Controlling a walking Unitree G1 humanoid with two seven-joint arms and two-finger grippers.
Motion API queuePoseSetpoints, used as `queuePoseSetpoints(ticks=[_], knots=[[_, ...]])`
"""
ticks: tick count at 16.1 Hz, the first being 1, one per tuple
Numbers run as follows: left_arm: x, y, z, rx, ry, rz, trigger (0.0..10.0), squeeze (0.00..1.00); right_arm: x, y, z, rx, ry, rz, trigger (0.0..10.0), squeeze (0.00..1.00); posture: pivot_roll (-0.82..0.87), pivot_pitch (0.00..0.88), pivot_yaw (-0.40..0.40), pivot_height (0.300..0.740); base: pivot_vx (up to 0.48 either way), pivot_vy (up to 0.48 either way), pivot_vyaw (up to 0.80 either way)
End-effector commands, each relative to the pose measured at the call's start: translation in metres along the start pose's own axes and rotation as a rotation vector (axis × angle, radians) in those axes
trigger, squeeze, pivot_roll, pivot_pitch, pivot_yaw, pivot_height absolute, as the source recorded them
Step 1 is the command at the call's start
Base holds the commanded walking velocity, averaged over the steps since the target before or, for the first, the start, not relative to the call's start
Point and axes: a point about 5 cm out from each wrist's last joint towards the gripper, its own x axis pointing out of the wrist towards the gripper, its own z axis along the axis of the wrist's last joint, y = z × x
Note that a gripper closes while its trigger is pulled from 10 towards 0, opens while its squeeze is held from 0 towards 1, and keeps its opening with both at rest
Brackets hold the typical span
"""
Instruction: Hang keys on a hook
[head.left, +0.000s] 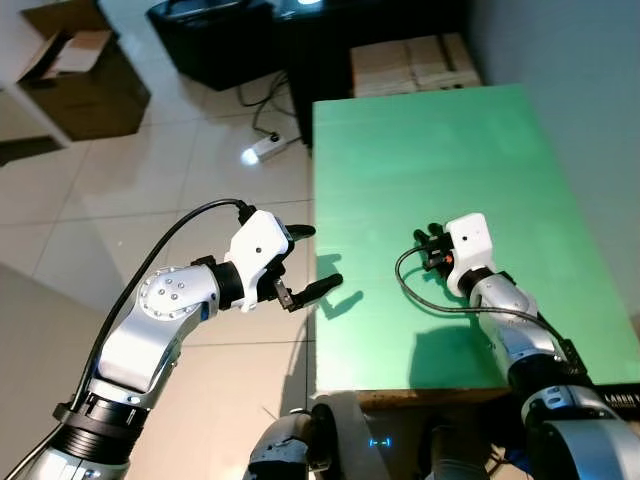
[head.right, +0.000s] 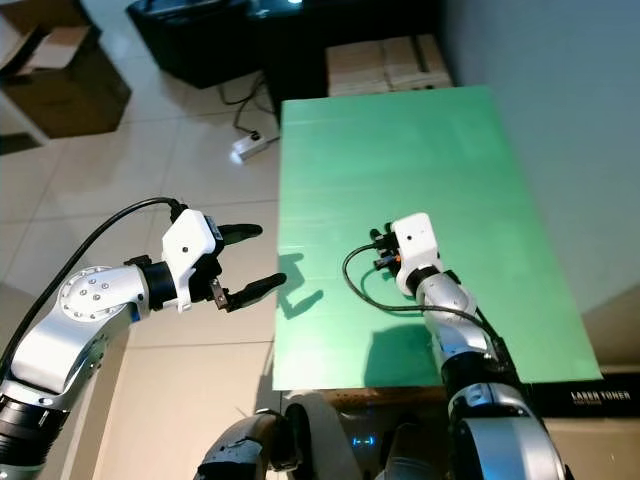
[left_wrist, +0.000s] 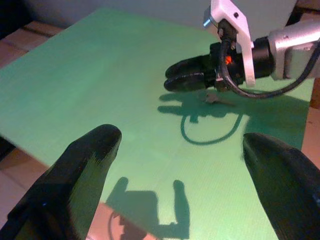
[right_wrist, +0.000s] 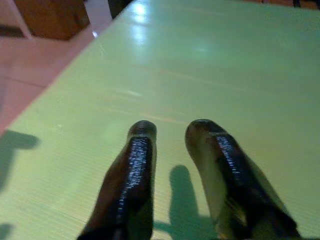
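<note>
Left gripper (head.left: 305, 262) sits mid-left of the frame, off the green table's (head.left: 430, 140) edge, fingers spread wide and empty. Right gripper (head.left: 432, 243) hovers low at center-right, fingers nearly together, gripping nothing I can see. The key (left_wrist: 216, 98), a small dull shape, lies flat under the gripper's body, behind those fingertips, so the right arm's nearer.

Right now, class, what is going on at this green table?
A humanoid robot stands at a green table with both arms raised. Its left end effector hovers open beside the table's left edge, over the tiled floor. Its right end effector is low over the tabletop, fingers slightly apart and holding nothing. A small item that could be a key lies on the table just beneath it. No hook can be made out.
</note>
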Motion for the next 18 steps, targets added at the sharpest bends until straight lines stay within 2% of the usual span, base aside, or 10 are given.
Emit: queuePoseSetpoints(ticks=[1, 3, 4, 7, 10, 13, 16, 17, 18], knots=[[-0.007, 0.003, 0.000, 0.013, 0.013, 0.008, 10.0, 0.00, -0.003, -0.002, -0.011, 0.031, 0.055, -0.036, 10.0, 1.00, 0.18, 0.194, 0.200, 0.740, 0.000, 0.000, 0.00], [-0.008, 0.004, 0.000, 0.013, 0.015, 0.009, 10.0, 0.00, -0.007, -0.009, -0.016, 0.053, 0.076, -0.079, 10.0, 1.00, 0.18, 0.202, 0.201, 0.740, 0.000, 0.000, 0.00], [-0.008, 0.003, 0.000, 0.012, 0.017, 0.003, 10.0, 0.00, -0.017, -0.022, -0.027, 0.097, 0.123, -0.134, 10.0, 1.00, 0.19, 0.203, 0.204, 0.740, 0.000, 0.000, 0.00], [-0.006, 0.001, 0.001, 0.016, 0.016, -0.017, 10.0, 0.00, -0.030, -0.039, -0.038, 0.201, 0.133, -0.144, 10.0, 1.00, 0.19, 0.209, 0.217, 0.740, 0.000, 0.000, 0.00], [-0.011, 0.003, 0.003, 0.024, 0.025, -0.022, 10.0, 0.00, -0.044, -0.057, -0.046, 0.270, 0.133, -0.178, 10.0, 1.00, 0.22, 0.222, 0.241, 0.740, 0.000, 0.000, 0.00], [-0.018, 0.008, 0.008, 0.036, 0.019, -0.005, 10.0, 0.00, -0.048, -0.061, -0.048, 0.366, 0.123, -0.122, 10.0, 1.00, 0.26, 0.241, 0.261, 0.740, 0.000, 0.000, 0.00], [-0.024, 0.006, 0.010, 0.035, 0.026, -0.019, 10.0, 0.00, -0.046, -0.059, -0.048, 0.419, 0.128, -0.098, 10.0, 1.00, 0.29, 0.246, 0.262, 0.740, 0.000, 0.000, 0.00], [-0.027, 0.004, 0.010, 0.035, 0.034, -0.023, 10.0, 0.00, -0.044, -0.059, -0.047, 0.408, 0.136, -0.102, 10.0, 0.82, 0.29, 0.248, 0.259, 0.740, 0.000, 0.000, 0.00], [-0.028, 0.003, 0.009, 0.034, 0.038, -0.025, 10.0, 0.00, -0.043, -0.058, -0.048, 0.399, 0.160, -0.107, 10.0, 0.55, 0.30, 0.245, 0.255, 0.740, 0.000, 0.000, 0.00]])
